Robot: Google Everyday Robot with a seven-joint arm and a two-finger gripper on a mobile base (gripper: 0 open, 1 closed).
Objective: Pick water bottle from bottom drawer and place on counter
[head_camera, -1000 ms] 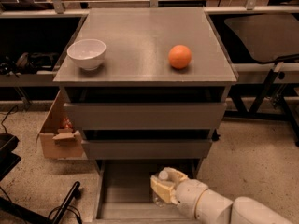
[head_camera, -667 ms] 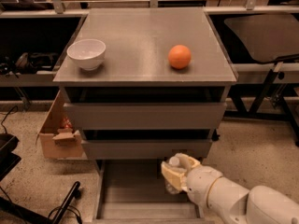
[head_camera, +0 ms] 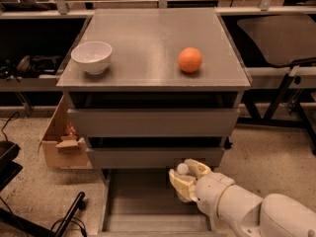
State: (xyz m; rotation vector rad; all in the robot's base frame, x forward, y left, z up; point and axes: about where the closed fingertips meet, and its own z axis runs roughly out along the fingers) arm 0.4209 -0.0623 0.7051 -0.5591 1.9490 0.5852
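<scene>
Containers 1st: btm drawer point(head_camera: 140, 201) is pulled out, its flat grey floor showing under & to the L of the end effector point(head_camera: 185, 177). The end effector hangs over the drawer's R-hand part, just in front of the mid drawer point(head_camera: 155, 157) front. It's clamped on the water bottle point(head_camera: 182, 169): cream fingers point(head_camera: 174, 180) wrap both sides, white cap pokes up btwn them, bottle body mostly hidden. So the bottle is in the grip, above the drawer floor, not on the table point(head_camera: 148, 38).

Mid drawer & top drawer point(head_camera: 153, 122) sit above the end effector, each w/ a dark gap over its front; contents can't be seen. White bowl point(head_camera: 92, 57) stands on the table, up & well L of the end effector; only its plain white inside shows. Cardboard box point(head_camera: 59, 144) is on the floor, L of the end effector beside the cabinet, flaps open, w/ a red item point(head_camera: 70, 130) inside, can't tell what.

Counts: 3 drawers, 1 bowl, 1 box, 1 orange point(head_camera: 190, 59), 1 bottle, 1 end effector. Orange sits on the table almost straight above the end effector, well apart from the bowl.

Vs 1.0 s ago: end effector w/ bottle has come up from lower in the btm drawer & a bit R, now near the mid drawer front. Vs 0.7 s ago: nearly same spot. Bowl, orange, box & drawers unchanged.
</scene>
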